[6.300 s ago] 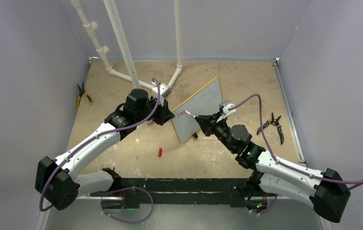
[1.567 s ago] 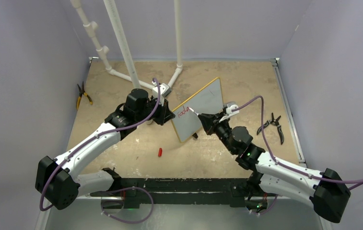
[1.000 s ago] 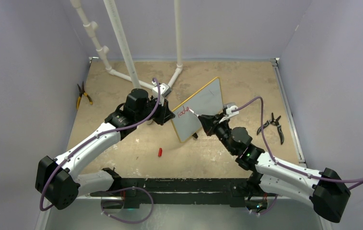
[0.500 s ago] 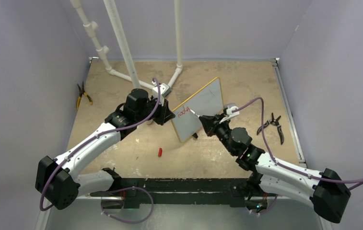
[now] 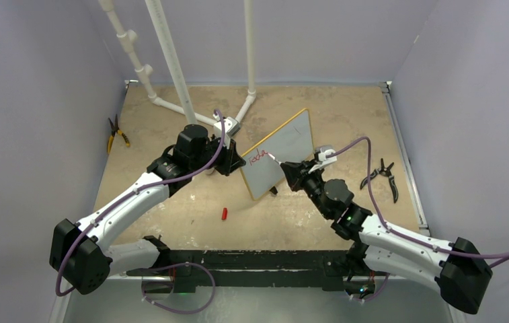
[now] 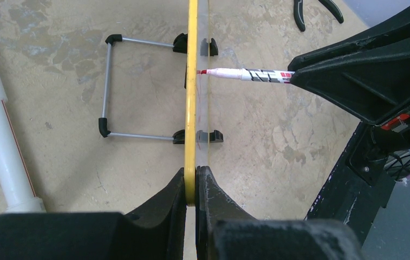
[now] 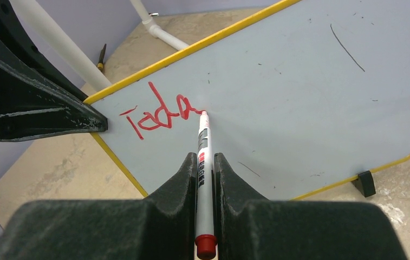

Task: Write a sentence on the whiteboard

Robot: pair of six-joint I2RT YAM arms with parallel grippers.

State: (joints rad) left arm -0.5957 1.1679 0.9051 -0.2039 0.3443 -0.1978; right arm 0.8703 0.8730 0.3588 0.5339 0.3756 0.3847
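- Our right pincer (image 7: 204, 158) is clamped narrow on the red marker (image 7: 203, 135). Our left pincer (image 6: 190, 174) pinches the near-left edge of the whiteboard (image 5: 290, 142), bracing it.
- That whiteboard stands upright at mid-table between both arms, running from near left to far right.
- Within a few seconds the sentence (image 7: 158, 112) has grown from a first scrawl to "Toda", and the right pincer has crept rightward. We judge most of the writing still lies ahead.
- The right wrist view makes the letters most legible. Only the left wrist view shows the wire stand (image 6: 105, 86) behind the board. Only the top view shows a small red piece (image 5: 224, 214) lying near-left of it.
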